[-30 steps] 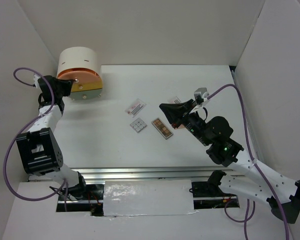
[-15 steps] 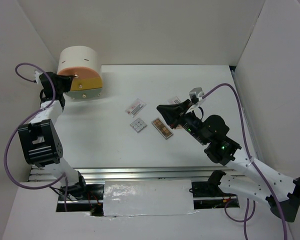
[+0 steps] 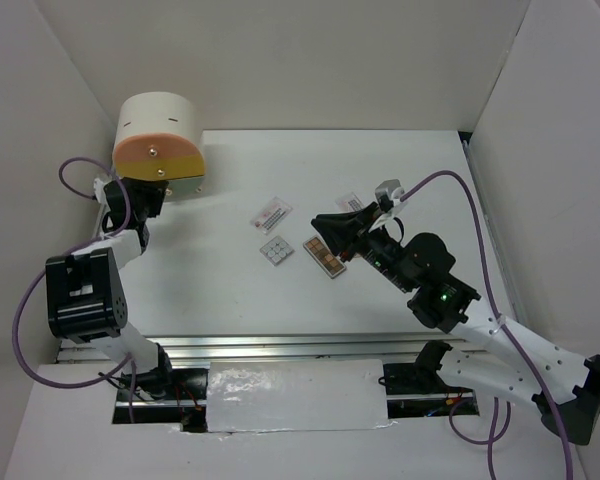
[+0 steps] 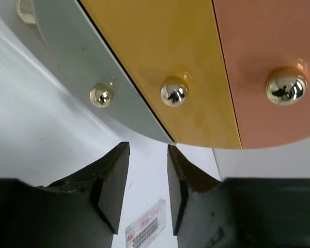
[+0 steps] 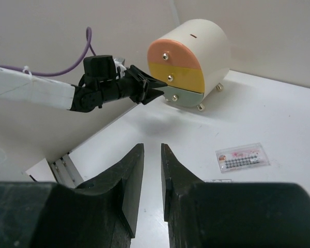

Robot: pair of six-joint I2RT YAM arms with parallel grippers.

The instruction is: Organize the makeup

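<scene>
The makeup lies mid-table: a clear printed sachet, a white square palette and a brown eyeshadow palette. A second sachet is partly hidden behind my right arm. My right gripper hovers high above the brown palette, its jaws a narrow gap apart and empty. My left gripper is open and empty, its tips just short of the drawer box's bottom grey drawer. The first sachet also shows in the right wrist view and in the left wrist view.
The rounded drawer box stands at the back left, with pink, yellow and grey drawer fronts, all shut, each with a gold knob. White walls close in the table on the left, back and right. A metal rail runs along the near edge.
My left gripper has moved down from the drawer box's pink top drawer to the bottom drawer. My right gripper has barely moved.
</scene>
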